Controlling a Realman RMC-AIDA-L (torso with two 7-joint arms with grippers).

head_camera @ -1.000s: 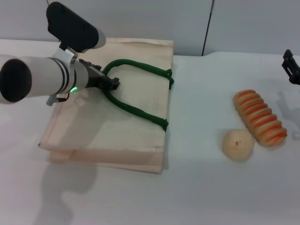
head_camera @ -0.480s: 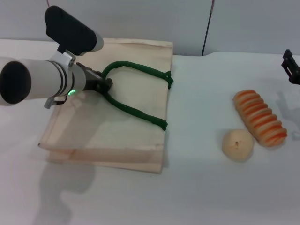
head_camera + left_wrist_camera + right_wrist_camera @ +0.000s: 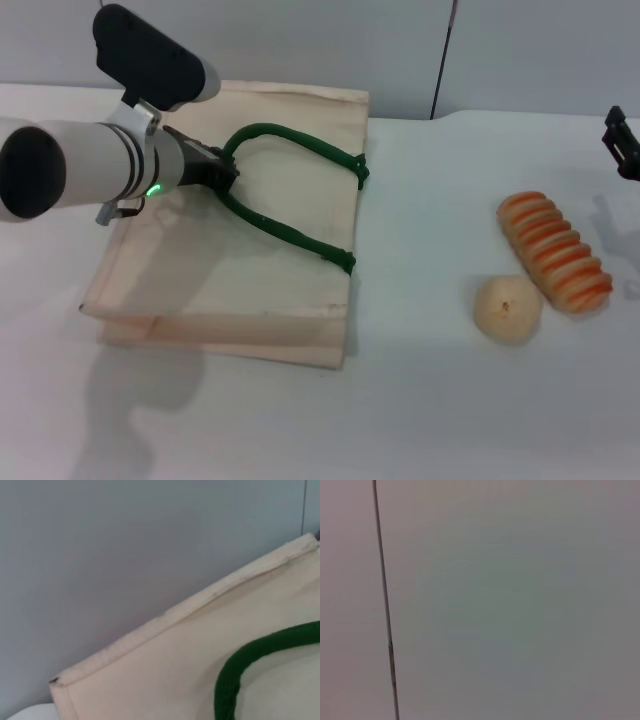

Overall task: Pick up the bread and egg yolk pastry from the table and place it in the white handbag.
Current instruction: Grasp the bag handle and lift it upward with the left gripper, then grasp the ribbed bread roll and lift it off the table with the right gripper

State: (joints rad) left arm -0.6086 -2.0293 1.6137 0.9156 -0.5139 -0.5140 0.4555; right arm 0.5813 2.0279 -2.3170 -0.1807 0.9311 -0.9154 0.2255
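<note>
The white handbag [image 3: 240,280] lies flat on the table at the left, its dark green handle [image 3: 295,237] looping across it. My left gripper [image 3: 225,175] is over the bag, shut on the handle's left bend, with the bag's top layer raised a little. The left wrist view shows the bag's cloth [image 3: 165,660] and part of the handle [image 3: 240,667]. The bread [image 3: 555,250], an orange and cream striped loaf, lies at the right. The egg yolk pastry [image 3: 507,309], a pale round ball, sits just in front of it to the left. My right gripper [image 3: 622,142] hangs at the far right edge, behind the bread.
The white table [image 3: 420,400] runs back to a grey wall [image 3: 520,50] with a dark vertical seam [image 3: 440,70]. The right wrist view shows only that wall and seam [image 3: 385,605].
My left gripper has closed on the green handle. The bread, pastry and right arm have not moved.
</note>
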